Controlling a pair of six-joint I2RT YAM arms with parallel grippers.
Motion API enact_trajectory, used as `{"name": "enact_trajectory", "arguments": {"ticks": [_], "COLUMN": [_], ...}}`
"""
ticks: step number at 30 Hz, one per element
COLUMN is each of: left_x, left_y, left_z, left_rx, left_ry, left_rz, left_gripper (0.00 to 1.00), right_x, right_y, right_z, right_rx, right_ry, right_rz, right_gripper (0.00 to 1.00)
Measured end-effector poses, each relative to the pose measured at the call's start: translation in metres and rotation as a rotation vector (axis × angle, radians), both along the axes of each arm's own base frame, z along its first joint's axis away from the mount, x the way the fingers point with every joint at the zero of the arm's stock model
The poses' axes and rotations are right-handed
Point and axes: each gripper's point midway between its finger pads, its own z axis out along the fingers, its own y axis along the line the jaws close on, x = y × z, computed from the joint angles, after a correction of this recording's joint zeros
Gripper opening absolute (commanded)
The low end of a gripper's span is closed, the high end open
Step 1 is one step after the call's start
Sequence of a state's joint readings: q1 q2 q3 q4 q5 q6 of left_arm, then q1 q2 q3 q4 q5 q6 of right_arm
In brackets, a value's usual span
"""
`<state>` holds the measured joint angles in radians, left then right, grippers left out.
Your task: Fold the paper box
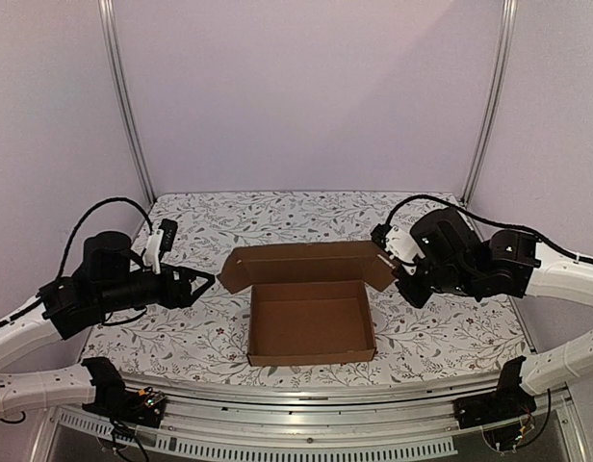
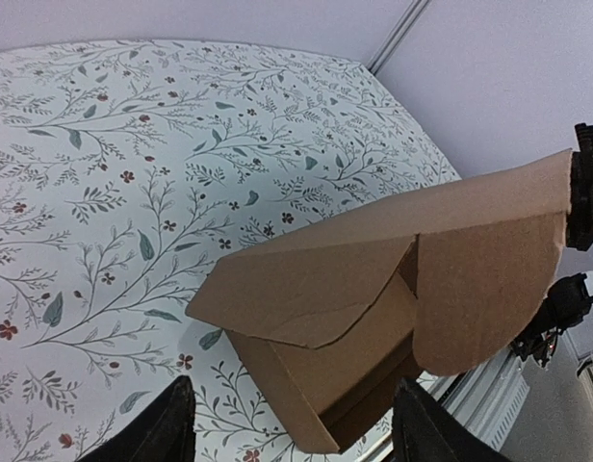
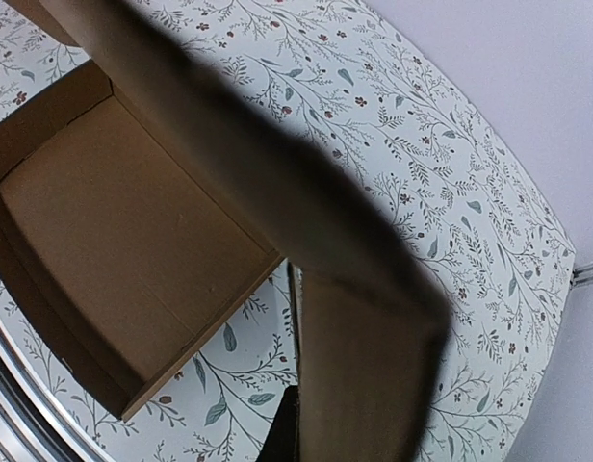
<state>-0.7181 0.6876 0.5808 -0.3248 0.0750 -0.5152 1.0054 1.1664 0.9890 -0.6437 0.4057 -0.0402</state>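
We judge the paper box (image 1: 311, 327) light but stiff, best taken by its lid flaps (image 1: 235, 270): left gripper (image 1: 208, 280) wide, right gripper (image 1: 386, 252) closed.

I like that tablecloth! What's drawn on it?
The tablecloth is white with grey-green leafy twigs and tiny red flowers; best in left wrist view.

rear overview, wrist close-ups — box (image 1: 311, 322) shared

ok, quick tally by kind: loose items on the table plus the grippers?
paper box: 1
grippers: 2 (left gripper, right gripper)
total: 3
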Motion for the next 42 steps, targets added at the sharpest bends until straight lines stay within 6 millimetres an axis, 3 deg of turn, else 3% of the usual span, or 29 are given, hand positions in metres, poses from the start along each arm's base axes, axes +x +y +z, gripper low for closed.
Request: {"name": "enact_trajectory", "arguments": {"ticks": [6,10,16,24,29,33,42], "left_x": [0.003,0.006,0.019,0.028,0.032,0.032,0.031], "left_y": [-0.006,-0.008,-0.010,-0.017,-0.024,-0.032,-0.041], "left_z": [-0.021,-0.021,-0.014,-0.015,-0.013,-0.018,-0.025], "left_rx": [-0.005,-0.022,-0.006,0.071,0.109,0.138,0.173], "left_ry": [-0.008,-0.068,-0.224,-0.399,-0.468,-0.497,-0.503], "left_rz": [-0.017,-0.025,-0.023,-0.066,-0.105,-0.154,-0.215], "left_gripper": [0.66,0.61,0.66,0.64,0.59,0.46,0.30], "right_x": [-0.001,-0.003,-0.005,-0.008,-0.009,-0.009,-0.010], "right_y": [0.000,0.000,0.000,0.000,0.001,0.001,0.003], "right_z": [-0.004,-0.006,-0.006,-0.005,-0.006,-0.005,-0.004], "right_rx": [0.033,0.041,0.058,0.070,0.076,0.080,0.090], "right_ry": [0.053,0.074,0.093,0.112,0.122,0.124,0.132], "right_rz": [-0.018,-0.011,-0.003,0.008,0.014,0.016,0.021], "right_gripper": [0.00,0.00,0.00,0.00,0.00,0.00,0.00]}}
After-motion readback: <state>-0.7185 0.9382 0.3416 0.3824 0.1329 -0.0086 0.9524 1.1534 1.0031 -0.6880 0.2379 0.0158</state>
